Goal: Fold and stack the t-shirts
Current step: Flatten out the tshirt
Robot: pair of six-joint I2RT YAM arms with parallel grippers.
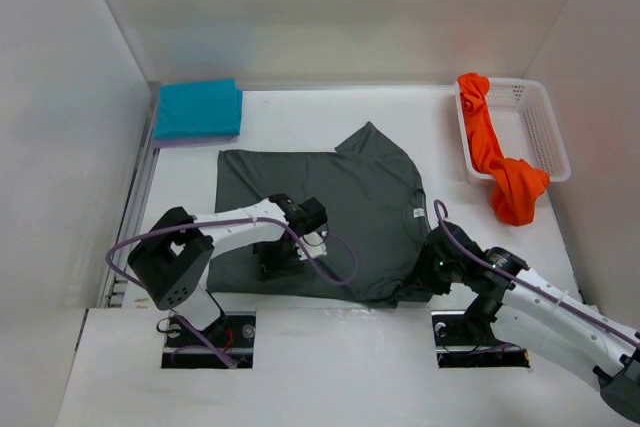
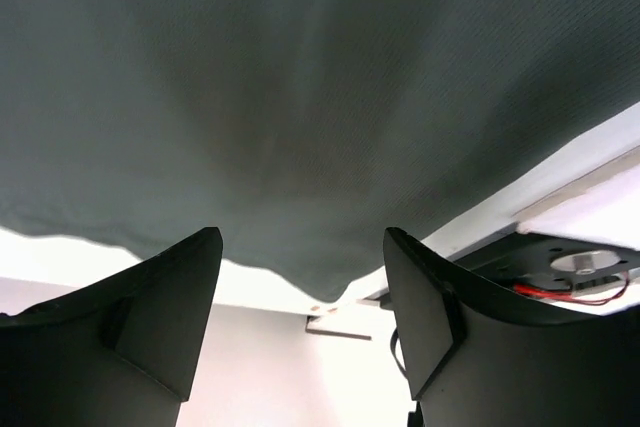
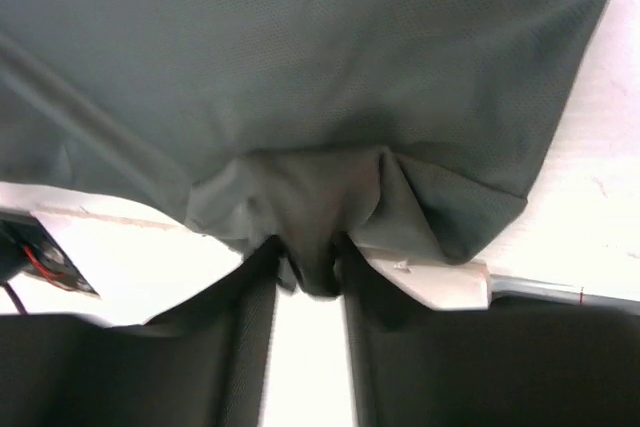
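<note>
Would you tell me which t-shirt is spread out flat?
The dark grey cloth t-shirt; the teal one is folded, the orange one drapes over the white mesh basket.

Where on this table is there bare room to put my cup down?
Bare table runs along the far edge between the folded teal t-shirt and the white mesh basket, and in a strip left of the dark grey t-shirt. The near edge is crowded: the left pincer and right pincer are at that shirt's hem.
</note>
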